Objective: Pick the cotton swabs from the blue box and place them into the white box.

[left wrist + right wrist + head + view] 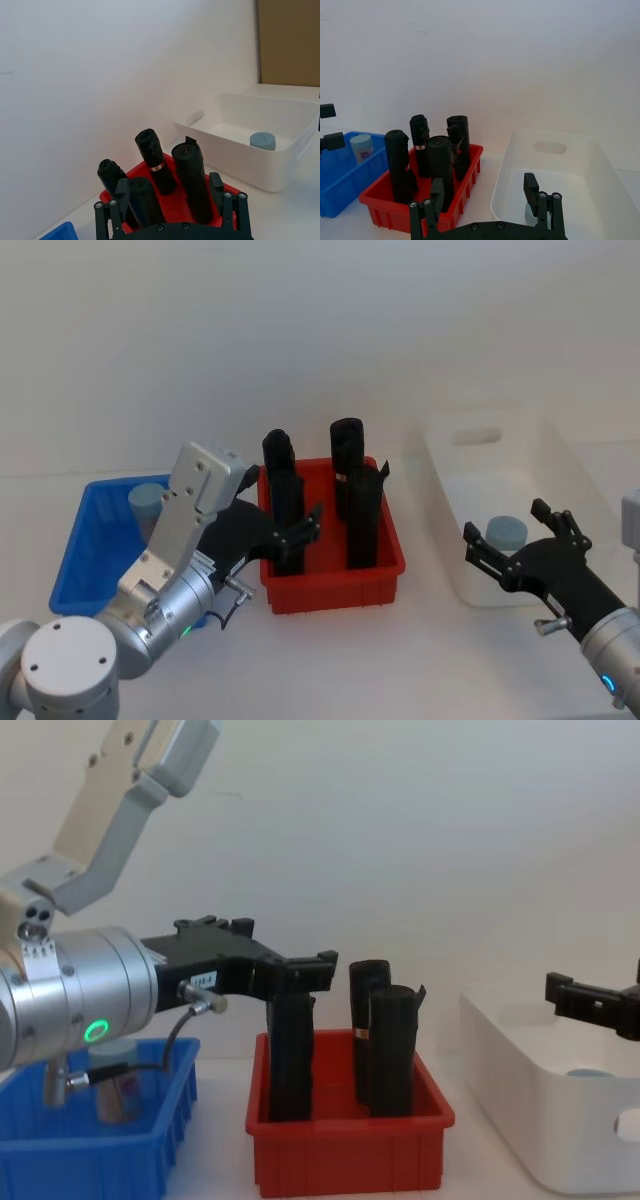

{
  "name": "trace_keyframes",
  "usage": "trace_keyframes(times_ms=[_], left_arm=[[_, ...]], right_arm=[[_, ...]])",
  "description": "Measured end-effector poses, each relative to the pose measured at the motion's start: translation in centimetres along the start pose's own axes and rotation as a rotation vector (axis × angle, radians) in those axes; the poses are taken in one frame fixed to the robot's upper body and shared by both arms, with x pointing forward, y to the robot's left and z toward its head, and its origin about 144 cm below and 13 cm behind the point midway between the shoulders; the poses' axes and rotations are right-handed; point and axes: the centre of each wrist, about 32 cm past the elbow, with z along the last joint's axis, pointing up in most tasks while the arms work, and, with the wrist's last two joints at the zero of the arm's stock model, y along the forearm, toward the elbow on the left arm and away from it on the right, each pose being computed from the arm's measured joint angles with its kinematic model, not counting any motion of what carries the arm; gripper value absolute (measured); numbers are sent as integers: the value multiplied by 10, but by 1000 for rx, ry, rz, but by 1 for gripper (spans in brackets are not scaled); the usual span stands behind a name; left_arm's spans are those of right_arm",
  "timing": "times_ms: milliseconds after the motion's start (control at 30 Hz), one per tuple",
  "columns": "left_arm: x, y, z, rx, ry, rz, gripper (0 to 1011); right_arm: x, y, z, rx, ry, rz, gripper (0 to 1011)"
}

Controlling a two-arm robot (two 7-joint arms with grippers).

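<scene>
Fingers (312, 525) of the left gripper (298, 538) are spread apart and hold nothing. The gripper hangs over the left edge of the red bin (335, 592), just beside the nearest of the black rolls (348, 445) that stand upright in it. In the chest view it sits above the bin's rim.

The right gripper (505, 525) is also released and empty, its fingers wide apart over the near part of the white box (440, 470). Below the gap between them, a tub of cotton swabs (262, 141) stands upright on the white box's floor.

A second tub of cotton swabs (150, 502) stands toward the back of the blue box (75, 560), partly hidden behind the left arm. The blue box lies left of the red bin and the white box to its right.
</scene>
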Motion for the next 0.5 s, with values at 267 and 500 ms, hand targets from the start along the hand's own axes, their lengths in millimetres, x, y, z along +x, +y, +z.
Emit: trace_keyframes(times_ms=[267,500], left_arm=[[-16,4,-12,-33,-3,71,1004],[-26,7,-19,-54,-1,117,1004]], right_arm=[[-2,-3,0,2,1,0,1002],[-2,-3,0,2,2,-1,1001]])
